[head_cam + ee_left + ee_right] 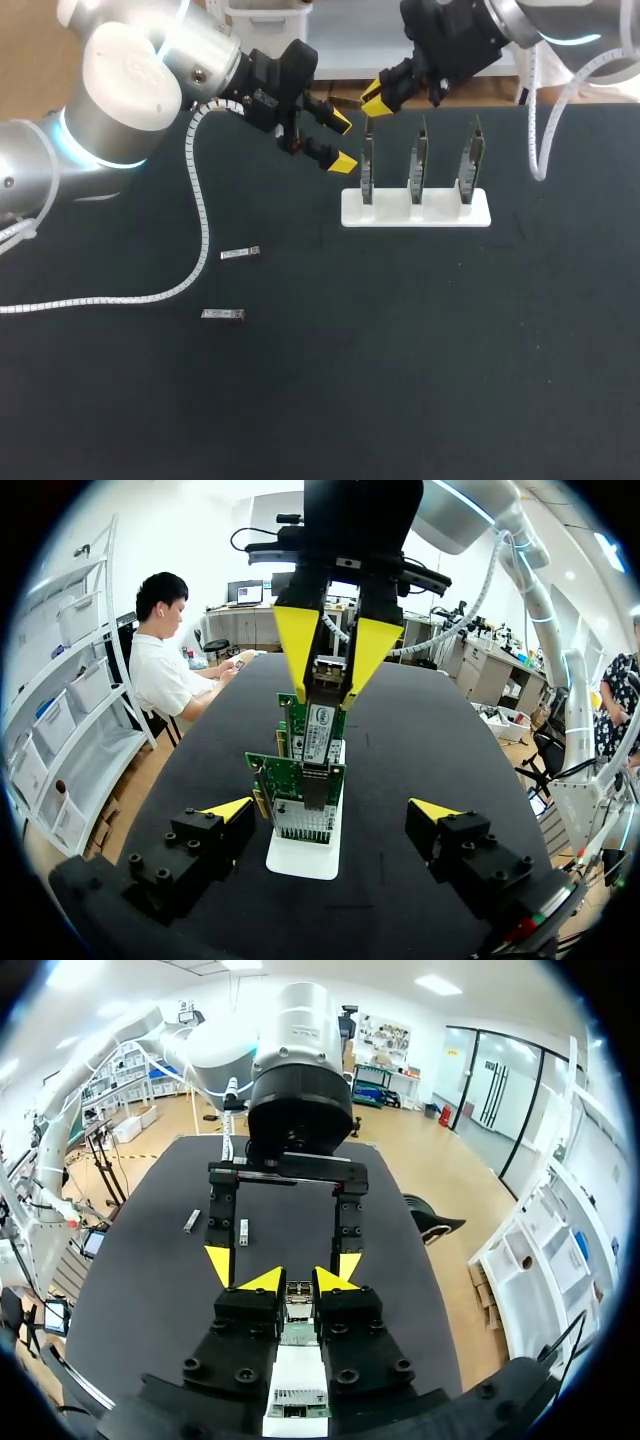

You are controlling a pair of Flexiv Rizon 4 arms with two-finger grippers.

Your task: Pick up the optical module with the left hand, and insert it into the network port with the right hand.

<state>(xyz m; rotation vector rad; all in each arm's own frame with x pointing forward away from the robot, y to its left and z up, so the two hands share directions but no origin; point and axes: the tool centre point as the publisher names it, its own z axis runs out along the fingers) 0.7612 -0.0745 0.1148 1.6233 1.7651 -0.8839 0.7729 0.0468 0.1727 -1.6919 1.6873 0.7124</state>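
One optical module, likely light and stiff, is pinched at its sides by the right fingers; left fingers are open.

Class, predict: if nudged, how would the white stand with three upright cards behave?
The white stand is low and flat, so it probably slides rather than tips. Its cards stand tall and thin, so they may wobble and look fragile.
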